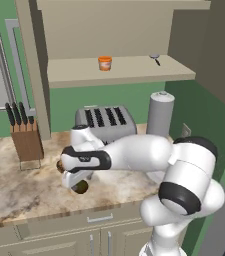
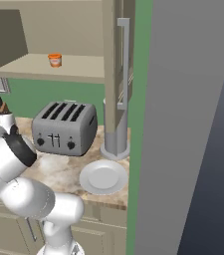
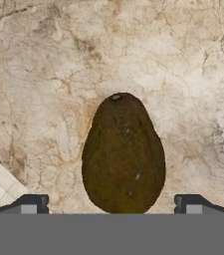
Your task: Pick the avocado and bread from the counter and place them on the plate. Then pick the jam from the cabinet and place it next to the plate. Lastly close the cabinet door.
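Marbled tabletop [image 3: 173,64], avocado [image 3: 123,154] lying between wide-open fingers [image 3: 111,204] — nothing gripped, its lower end cut off, bread [image 1: 60,165] mostly hidden behind the arm.

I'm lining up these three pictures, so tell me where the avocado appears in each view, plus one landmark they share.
Left base view: the avocado peeks out dark under the white hand, lower left of centre, on the counter.
Right base view: I cannot find it; the arm covers that part of the counter.
Hand view: it lies at lower centre, between the open tool's two tips.
Shared landmark: the marbled counter; the toaster links both base views.
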Robot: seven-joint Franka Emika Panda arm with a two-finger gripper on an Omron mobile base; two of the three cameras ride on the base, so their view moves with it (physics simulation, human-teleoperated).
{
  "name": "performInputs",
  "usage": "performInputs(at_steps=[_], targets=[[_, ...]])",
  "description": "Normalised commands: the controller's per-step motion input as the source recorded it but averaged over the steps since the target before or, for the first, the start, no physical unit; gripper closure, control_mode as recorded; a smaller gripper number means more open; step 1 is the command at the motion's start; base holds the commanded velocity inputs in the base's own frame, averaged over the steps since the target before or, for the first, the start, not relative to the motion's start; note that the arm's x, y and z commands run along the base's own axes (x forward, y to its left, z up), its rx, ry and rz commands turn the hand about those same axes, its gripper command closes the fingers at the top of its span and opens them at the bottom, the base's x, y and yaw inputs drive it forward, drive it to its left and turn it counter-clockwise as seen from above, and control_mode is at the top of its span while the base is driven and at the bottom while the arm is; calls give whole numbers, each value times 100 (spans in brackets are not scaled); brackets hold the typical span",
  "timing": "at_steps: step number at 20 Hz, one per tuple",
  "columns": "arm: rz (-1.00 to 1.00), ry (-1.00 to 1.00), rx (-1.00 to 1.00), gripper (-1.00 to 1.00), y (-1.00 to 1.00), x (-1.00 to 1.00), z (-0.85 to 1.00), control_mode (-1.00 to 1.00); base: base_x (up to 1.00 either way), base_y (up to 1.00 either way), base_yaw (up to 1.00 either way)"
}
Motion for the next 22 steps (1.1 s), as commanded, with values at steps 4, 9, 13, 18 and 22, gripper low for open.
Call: performInputs(at_steps=[4,9,13,18,22], targets=[[0,0,-1,-100,17,2,-12,-100,0,0,0],[0,-2,-4,-100,5,0,-19,-100,0,0,0],[0,-7,-5,-100,0,0,-14,-100,0,0,0],[0,-7,-6,-100,0,-7,-16,-100,0,0,0],[0,-8,-5,-100,-8,-26,-29,-100,0,0,0]])
